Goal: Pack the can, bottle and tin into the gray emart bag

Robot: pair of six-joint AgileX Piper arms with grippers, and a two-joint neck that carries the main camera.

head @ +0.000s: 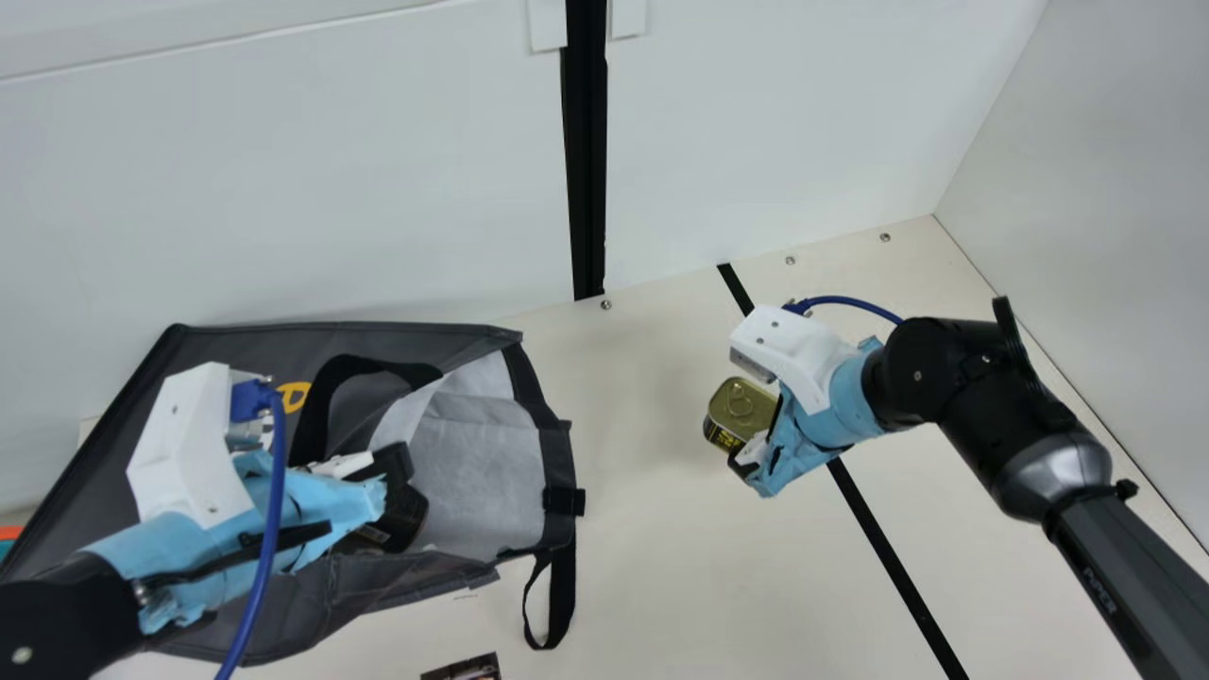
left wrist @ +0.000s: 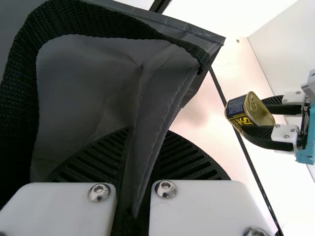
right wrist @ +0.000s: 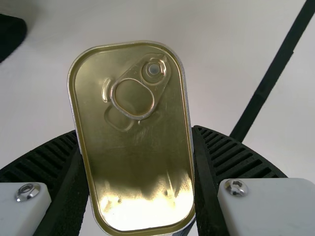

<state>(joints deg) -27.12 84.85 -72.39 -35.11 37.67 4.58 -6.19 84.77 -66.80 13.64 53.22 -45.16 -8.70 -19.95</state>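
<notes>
Main view: the gray emart bag is lying across the left half, its pale-lined mouth gaping towards the middle. Something dark is sitting in the opening, too hidden to name, right by the left jaws. Bare bench is running between the bag's mouth and the tin, which the right jaws are holding right of center, with the side wall rising further right.

Left wrist view: the left jaws are pinching a fold of the bag's gray fabric, beside its black handle.

Right wrist view: the right jaws are clamping the tin by its sides, ring-pull lid facing the camera.
</notes>
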